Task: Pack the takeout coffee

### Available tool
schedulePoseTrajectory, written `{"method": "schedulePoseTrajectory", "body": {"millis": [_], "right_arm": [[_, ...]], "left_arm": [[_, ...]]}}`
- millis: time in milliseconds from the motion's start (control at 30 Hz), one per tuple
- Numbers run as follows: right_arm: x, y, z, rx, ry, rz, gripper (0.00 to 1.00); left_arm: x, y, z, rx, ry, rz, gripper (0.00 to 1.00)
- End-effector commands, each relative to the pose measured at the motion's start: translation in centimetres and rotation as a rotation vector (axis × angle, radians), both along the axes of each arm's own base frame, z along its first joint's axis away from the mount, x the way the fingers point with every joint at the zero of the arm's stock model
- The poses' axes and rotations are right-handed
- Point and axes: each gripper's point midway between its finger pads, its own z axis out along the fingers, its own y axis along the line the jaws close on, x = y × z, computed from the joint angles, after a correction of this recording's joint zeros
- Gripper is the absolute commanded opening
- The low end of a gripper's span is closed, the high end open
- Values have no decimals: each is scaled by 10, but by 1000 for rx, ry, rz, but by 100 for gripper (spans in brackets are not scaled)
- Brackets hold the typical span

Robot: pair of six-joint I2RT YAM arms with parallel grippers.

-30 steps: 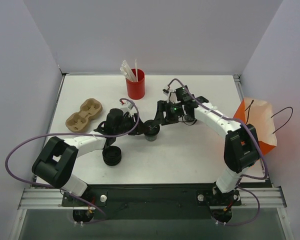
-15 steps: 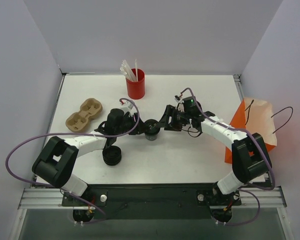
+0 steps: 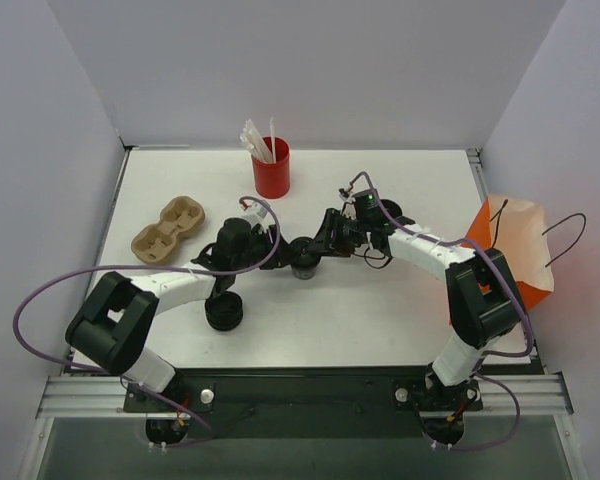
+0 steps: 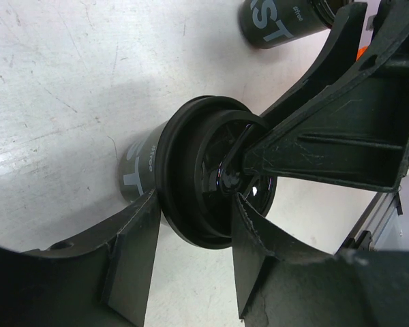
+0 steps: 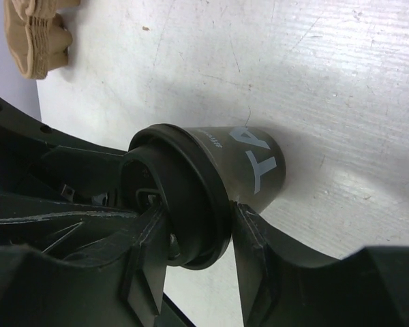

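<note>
Mid-frame on the counter, the coffee cup sits clamped at its lid by left gripper and right gripper, likely to fit the lid: next, both should keep pressing it down onto the cup.

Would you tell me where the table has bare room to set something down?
Bare: the near strip between the lid stack and the right arm's base; the far-right corner between the red cup and the orange bag. Crowded: mid-table, where left gripper and right gripper flank the coffee cup.
</note>
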Motion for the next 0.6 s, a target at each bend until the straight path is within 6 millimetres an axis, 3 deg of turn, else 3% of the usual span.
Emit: {"method": "schedulePoseTrajectory", "body": {"millis": [0,100,167,300,567], "right_arm": [[-11,-17,-32,-194,28,107,35],[-18,-15,-29,-202,11,205,33],[-25,-11,-25,-182,12,261,33],[-27,-4,-17,-167,-4,331,31],[-32,8,-13,-130,4,414,31]], "left_arm": [[-35,36,-67,251,196,7,52],[-20,37,-46,266,160,10,59],[-21,37,-38,274,162,-16,62],[-12,25,-13,235,108,-82,65],[-2,27,-11,239,83,-86,66]]}}
